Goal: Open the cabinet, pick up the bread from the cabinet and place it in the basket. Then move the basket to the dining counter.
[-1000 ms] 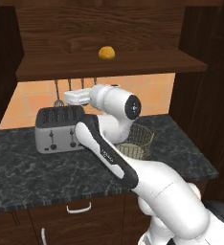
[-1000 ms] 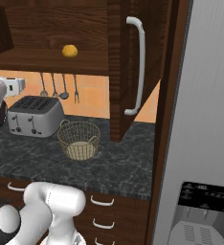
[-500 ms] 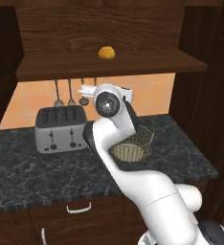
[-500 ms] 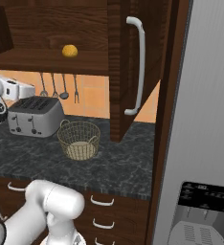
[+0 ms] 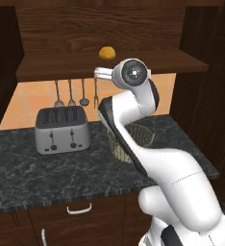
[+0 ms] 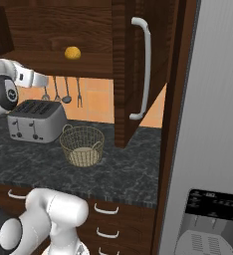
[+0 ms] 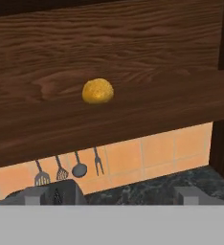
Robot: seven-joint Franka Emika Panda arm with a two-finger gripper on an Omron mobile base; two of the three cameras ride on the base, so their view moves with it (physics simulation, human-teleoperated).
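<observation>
**Cabinet open, bread on shelf, basket empty**

Kitchen scene, black speckled tabletop (image 5: 47, 173) under a dark brown cabinet (image 6: 88, 30). Cabinet is open: one door (image 6: 138, 74) swung out toward the right base camera, long silver bar handle (image 6: 144, 69) standing vertical on it. Cabinet holds one item, the bread (image 5: 106, 53), sitting on the bare wooden shelf (image 5: 148, 62) roughly mid-shelf, set back from the front edge. Bread is a round golden-orange bun, no clear long axis, rests flat. In the hand view it sits just left of centre (image 7: 97, 91) against the wood back panel.

Basket (image 6: 82, 145) stands upright on the tabletop, open top up, right of the toaster (image 6: 35, 120) and well apart from the bread above. Wire mesh sides, tan base visible inside, nothing in it. In the left base view the arm covers part of it (image 5: 143, 137).

Toaster is silver, four slots, empty slots, two knobs on the front. Utensils (image 5: 71, 93) hang on the orange tile wall behind it, handles up.

Pincer (image 7: 114, 195): tips spread wide at the bottom of the hand view, nothing between them, aimed toward the shelf below the bread. Not touching bread or shelf.

Panel on the grey appliance (image 6: 213, 209) at right has small writing, too small to read. No other labels seen.
</observation>
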